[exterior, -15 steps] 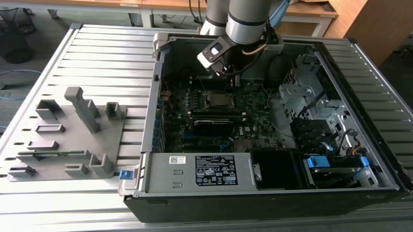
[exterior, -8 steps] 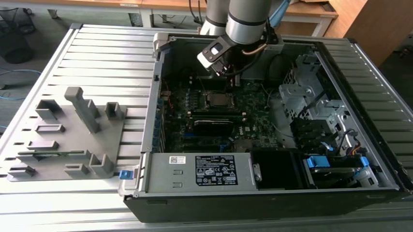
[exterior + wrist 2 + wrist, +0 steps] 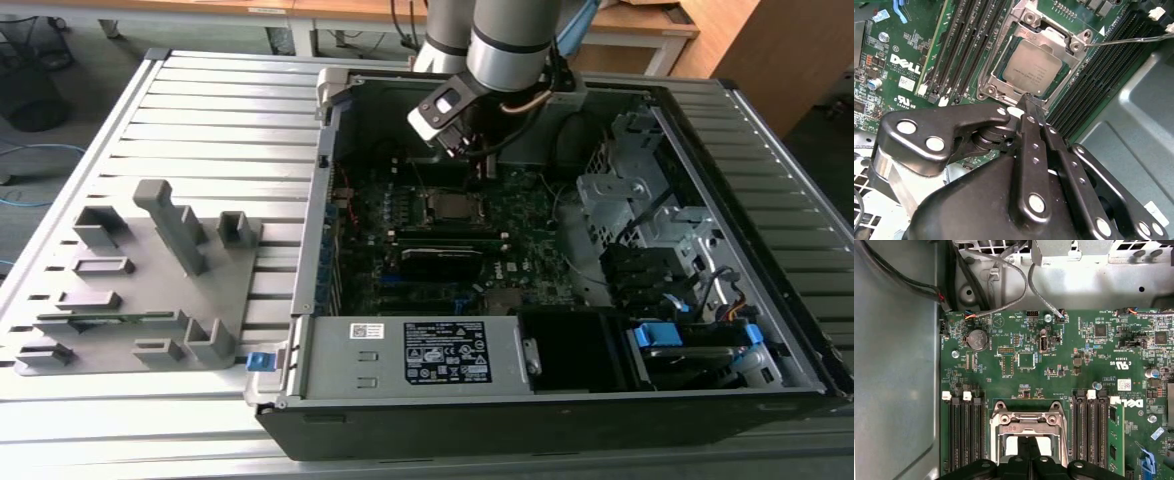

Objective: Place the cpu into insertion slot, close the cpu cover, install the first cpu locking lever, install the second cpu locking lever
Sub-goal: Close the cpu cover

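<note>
The cpu [image 3: 1031,70], a dull silver square chip, lies inside the insertion slot [image 3: 988,75] on the green motherboard. The thin silvery cpu cover [image 3: 1053,36] lies down around it, and the chip shows through its window. A thin silver locking lever [image 3: 1134,38] runs from the socket's corner out over the memory slots. My gripper [image 3: 1029,101] is shut with nothing between its fingers, and its tips sit right at the socket's edge. In the exterior view the gripper [image 3: 467,160] hangs just above the socket [image 3: 451,207]. The first wrist view shows the cover [image 3: 1026,421] above the fingertips [image 3: 1019,462].
Long black memory slots [image 3: 959,45] flank the socket on both sides. A power supply box [image 3: 427,352] with a white label fills the case's front. A metal drive cage [image 3: 627,200] and cables stand at the exterior view's right. A grey parts fixture [image 3: 134,290] lies outside the case.
</note>
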### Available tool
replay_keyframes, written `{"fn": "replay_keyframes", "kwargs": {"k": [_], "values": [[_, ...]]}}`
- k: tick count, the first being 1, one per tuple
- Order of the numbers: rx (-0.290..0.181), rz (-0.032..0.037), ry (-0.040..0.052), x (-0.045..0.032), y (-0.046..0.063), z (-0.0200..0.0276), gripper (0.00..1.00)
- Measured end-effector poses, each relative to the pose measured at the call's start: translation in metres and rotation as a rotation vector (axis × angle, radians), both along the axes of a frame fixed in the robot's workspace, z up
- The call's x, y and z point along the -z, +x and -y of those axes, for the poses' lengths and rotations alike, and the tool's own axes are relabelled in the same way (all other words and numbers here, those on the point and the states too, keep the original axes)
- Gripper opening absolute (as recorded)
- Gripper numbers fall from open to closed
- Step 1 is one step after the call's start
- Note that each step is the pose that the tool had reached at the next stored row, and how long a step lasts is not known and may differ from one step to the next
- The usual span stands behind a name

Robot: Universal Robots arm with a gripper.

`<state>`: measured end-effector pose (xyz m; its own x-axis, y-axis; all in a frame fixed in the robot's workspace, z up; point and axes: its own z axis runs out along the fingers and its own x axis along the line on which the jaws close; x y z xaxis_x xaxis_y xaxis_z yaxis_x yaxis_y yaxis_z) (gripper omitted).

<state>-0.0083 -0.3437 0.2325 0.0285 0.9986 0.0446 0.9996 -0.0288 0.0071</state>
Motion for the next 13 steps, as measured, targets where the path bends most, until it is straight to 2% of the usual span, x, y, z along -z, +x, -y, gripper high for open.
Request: {"fn": "replay_keyframes", "kwargs": {"k": [1, 3, 5, 11, 13], "values": [[0.000, -0.0096, 0.0002, 0.0002, 0.0000, 0.0000, 0.10], [0.000, -0.0357, 0.0000, 0.0004, 0.0000, 0.0001, 0.10], [0.000, -0.0396, -0.0003, 0.0004, 0.0000, 0.0001, 0.10], [-0.001, -0.0422, -0.0004, 0.0005, -0.0001, 0.0001, 0.10], [-0.019, -0.0421, -0.0007, 0.0007, -0.0001, 0.0000, 0.10]]}}
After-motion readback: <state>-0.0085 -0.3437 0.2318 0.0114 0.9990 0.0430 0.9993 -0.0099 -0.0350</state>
